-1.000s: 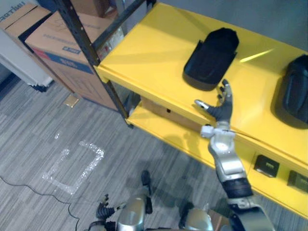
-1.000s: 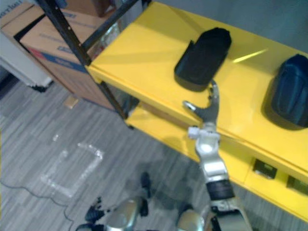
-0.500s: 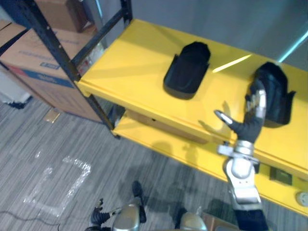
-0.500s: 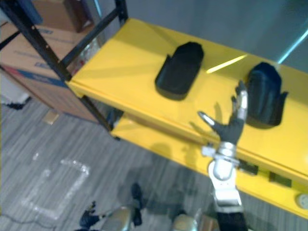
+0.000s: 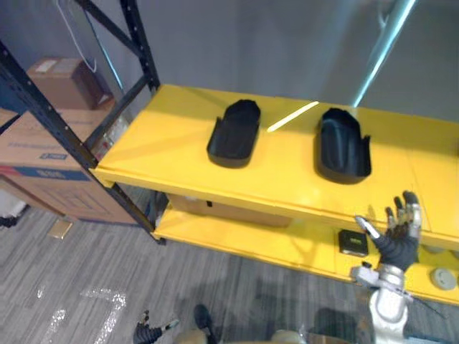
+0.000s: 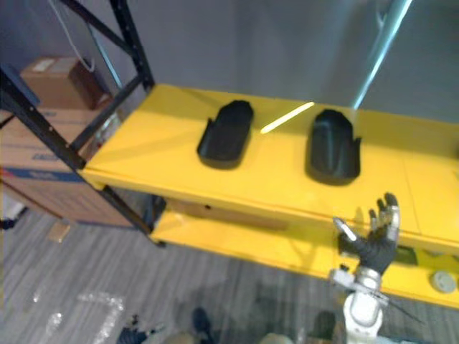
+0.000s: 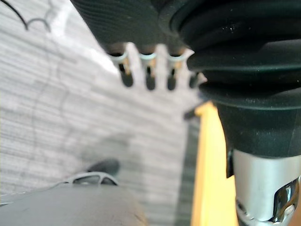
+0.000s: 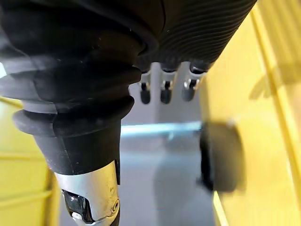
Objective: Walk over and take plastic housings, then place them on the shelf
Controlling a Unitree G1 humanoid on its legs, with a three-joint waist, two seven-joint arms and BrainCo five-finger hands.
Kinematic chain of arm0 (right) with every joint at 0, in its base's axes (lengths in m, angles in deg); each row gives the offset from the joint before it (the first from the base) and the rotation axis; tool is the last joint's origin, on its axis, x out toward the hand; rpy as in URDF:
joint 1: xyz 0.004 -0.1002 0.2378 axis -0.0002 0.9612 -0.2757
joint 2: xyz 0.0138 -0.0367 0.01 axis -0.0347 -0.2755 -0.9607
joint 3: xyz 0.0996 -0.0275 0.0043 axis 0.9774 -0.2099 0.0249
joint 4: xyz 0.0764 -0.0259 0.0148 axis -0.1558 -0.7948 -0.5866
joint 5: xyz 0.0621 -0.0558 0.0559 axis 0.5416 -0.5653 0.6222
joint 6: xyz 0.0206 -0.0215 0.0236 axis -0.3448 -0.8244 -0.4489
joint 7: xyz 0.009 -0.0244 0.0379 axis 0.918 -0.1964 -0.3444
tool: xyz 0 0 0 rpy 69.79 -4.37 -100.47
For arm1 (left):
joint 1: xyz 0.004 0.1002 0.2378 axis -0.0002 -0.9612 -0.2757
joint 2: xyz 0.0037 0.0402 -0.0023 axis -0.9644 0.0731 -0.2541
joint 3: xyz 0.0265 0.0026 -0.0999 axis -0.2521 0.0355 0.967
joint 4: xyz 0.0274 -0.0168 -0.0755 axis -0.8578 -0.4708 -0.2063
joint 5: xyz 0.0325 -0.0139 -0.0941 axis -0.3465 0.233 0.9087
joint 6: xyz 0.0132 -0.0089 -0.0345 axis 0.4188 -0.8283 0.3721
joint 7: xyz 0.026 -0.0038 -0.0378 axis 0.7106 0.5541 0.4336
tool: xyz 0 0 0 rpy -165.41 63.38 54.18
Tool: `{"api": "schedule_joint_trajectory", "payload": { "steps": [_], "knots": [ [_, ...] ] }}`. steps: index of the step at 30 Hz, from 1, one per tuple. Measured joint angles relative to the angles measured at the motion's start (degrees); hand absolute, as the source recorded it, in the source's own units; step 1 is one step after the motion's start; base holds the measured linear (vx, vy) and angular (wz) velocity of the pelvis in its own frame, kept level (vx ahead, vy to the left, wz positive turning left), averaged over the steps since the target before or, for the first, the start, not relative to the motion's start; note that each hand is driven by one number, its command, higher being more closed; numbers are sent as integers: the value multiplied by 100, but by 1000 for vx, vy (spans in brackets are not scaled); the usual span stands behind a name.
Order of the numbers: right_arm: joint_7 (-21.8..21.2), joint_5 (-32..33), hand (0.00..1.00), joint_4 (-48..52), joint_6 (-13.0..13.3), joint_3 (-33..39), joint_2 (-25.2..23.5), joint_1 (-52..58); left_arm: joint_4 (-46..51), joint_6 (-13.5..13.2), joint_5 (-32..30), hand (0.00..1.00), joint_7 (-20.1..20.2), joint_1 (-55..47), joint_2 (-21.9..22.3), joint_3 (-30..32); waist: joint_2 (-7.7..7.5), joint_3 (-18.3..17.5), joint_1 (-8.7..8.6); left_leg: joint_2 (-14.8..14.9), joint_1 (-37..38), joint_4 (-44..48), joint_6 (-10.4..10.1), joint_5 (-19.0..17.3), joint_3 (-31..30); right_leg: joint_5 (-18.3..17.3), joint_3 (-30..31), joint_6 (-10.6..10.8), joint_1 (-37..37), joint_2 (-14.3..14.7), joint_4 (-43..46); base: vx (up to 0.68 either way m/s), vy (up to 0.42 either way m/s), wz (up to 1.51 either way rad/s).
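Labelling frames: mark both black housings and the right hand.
Left housing (image 5: 234, 135), left eye view, shell's middle.
Right housing (image 5: 343, 147), left eye view, shell's middle.
Right hand (image 5: 396, 242), left eye view, palm.

Beyond the right hand's (image 5: 396, 242) silver, dark-tipped fingers (image 5: 410, 208), the shelf (image 5: 172, 154) is yellow, both plastic housings (image 5: 234, 132) black, the floor (image 5: 86, 251) grey, finely striped.

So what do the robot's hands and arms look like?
The right hand has silver fingers with dark tips and a dark cover on it, on a shiny silver-grey arm. The left hand matches: silver, dark-tipped fingers in a row beside a black ribbed cover round the wrist.
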Motion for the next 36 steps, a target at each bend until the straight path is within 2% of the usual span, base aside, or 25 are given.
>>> {"api": "schedule_joint_trajectory", "payload": {
  "steps": [2,5,9,10,12,13,15,17,19,28,31,32,36],
  "knots": [
    [-731,240,0,2,67,-274,31,-154,-12,8,7,0,7,4,-10,45,-30,-26,31,-3,-6,0,23,-23,-10,-10,-14,-18,2,1,-8,33,5,2],
    [-1451,392,0,3,66,-774,216,-493,-42,12,8,0,10,29,-21,69,-87,-77,159,-52,-21,0,19,-51,-44,-23,-53,-39,23,-18,-36,43,12,7],
    [-1794,428,0,5,13,-1319,456,-1018,-74,12,9,0,4,46,-7,209,-184,-151,305,-203,-55,0,40,-111,-261,-55,-344,-88,181,-110,-57,69,15,29],
    [-1790,418,0,5,-5,-1344,477,-1081,-90,12,9,0,2,44,-9,212,-204,-165,328,-231,-69,0,51,-119,-317,-56,-386,-90,208,-124,-67,100,2,50],
    [-1775,362,0,-7,-237,-1395,576,-1312,-141,15,23,0,-7,-1,-15,254,-262,-197,438,-312,-123,1,91,-155,-459,-38,-506,-121,258,-175,-20,118,3,42],
    [-1771,328,0,-29,-279,-1410,600,-1355,-149,24,22,0,-11,-25,-10,259,-266,-199,456,-327,-119,1,90,-168,-521,-16,-505,-176,277,-174,-9,97,13,38],
    [-1782,262,0,-225,-464,-1523,674,-1499,-155,48,21,0,-16,-163,-8,278,-271,-216,471,-320,-98,1,99,-189,-668,124,-487,-419,315,-121,58,88,24,36],
    [-1799,261,0,-348,-590,-1666,676,-1603,-159,67,19,0,-3,-259,-15,300,-303,-236,517,-294,-97,2,113,-218,-706,234,-481,-484,303,-87,125,79,14,17],
    [-1815,129,0,-518,-739,-1826,674,-1690,-186,145,7,0,7,-295,-5,404,-351,-267,617,-276,-4,2,105,-275,-722,347,-473,-448,309,-86,251,106,10,5],
    [-1763,-105,0,-889,-876,-2057,677,-2060,-203,35,-168,0,19,-319,20,437,-324,-303,615,-253,73,2,100,-328,-844,464,-472,-357,306,-82,440,63,-23,4],
    [-1393,-194,0,-907,-828,-2057,674,-2058,-204,5,-173,0,25,-278,56,434,-247,-331,607,-216,80,0,85,-338,-828,473,-470,-342,306,-51,435,13,-53,-5],
    [-1148,-234,0,-907,-802,-2054,670,-2057,-204,4,-176,0,26,-245,57,435,-219,-340,600,-181,84,0,52,-360,-814,484,-462,-323,303,-21,432,5,-53,-7],
    [-554,-436,0,-775,-711,-1867,632,-1975,-224,-6,-235,0,26,-233,96,438,-196,-354,592,-77,110,0,-13,-384,-604,484,-244,-322,217,34,414,7,-52,-25]
  ]
}}
